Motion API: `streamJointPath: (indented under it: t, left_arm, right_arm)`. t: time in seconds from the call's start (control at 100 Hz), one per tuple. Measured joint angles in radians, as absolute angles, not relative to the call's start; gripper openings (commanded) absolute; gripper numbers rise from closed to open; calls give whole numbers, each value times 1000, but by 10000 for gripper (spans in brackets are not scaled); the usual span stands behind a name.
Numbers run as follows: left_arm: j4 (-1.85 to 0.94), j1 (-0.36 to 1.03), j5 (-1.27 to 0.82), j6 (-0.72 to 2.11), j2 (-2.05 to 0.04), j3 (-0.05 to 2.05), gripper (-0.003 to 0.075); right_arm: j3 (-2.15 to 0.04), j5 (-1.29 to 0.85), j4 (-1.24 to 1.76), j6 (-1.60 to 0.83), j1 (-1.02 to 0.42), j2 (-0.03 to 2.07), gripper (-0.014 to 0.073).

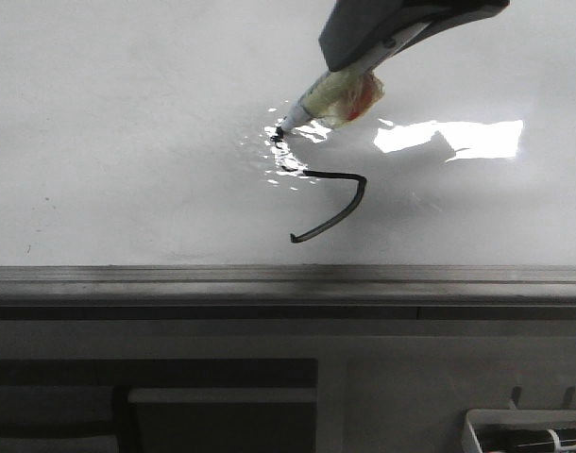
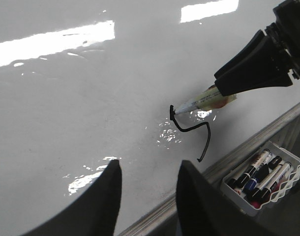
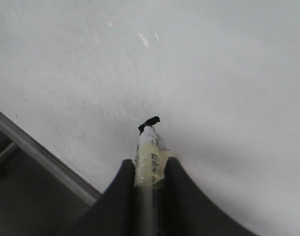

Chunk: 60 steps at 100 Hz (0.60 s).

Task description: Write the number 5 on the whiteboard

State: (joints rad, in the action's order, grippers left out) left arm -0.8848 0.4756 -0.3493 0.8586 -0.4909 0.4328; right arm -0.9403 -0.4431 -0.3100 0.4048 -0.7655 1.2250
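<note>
The whiteboard (image 1: 127, 123) stands upright and fills most of the front view, its grey edge strip (image 1: 288, 276) running along the bottom. A bright glare patch (image 1: 453, 138) sits on its right part.

The right gripper (image 3: 149, 169) is closed on a marker (image 1: 340, 97), the barrel clamped between both fingers (image 3: 123, 196) in the right wrist view. Yellowish tape wraps the barrel near the tip. The marker is tilted, its black tip touching the board at the upper end of the drawn line.

The number 5 (image 1: 337, 200) is incomplete. In the front view, a short stroke runs down from the tip, partly lost in small reflections, then a horizontal line runs right and hooks down and back left into a long tail. The tail ends near the edge strip without reaching it. In the left wrist view the same line (image 2: 193, 130) reads as one continuous black stroke starting at the marker tip.

The left gripper (image 2: 146, 196) hangs in front of the board near the edge strip, well apart from the line. Its fingers (image 2: 103, 204) stand spread with nothing between them.

A tray (image 2: 263, 179) of markers sits off the board, just beyond the edge strip.
</note>
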Motion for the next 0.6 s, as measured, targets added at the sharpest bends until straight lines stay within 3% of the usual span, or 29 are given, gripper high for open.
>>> streamJointPath:
  t: [0.6]
  left_arm:
    - [-885, 476, -349, 859, -491, 433, 240]
  right_arm:
    - [-947, -620, -404, 583, -762, 1173, -40]
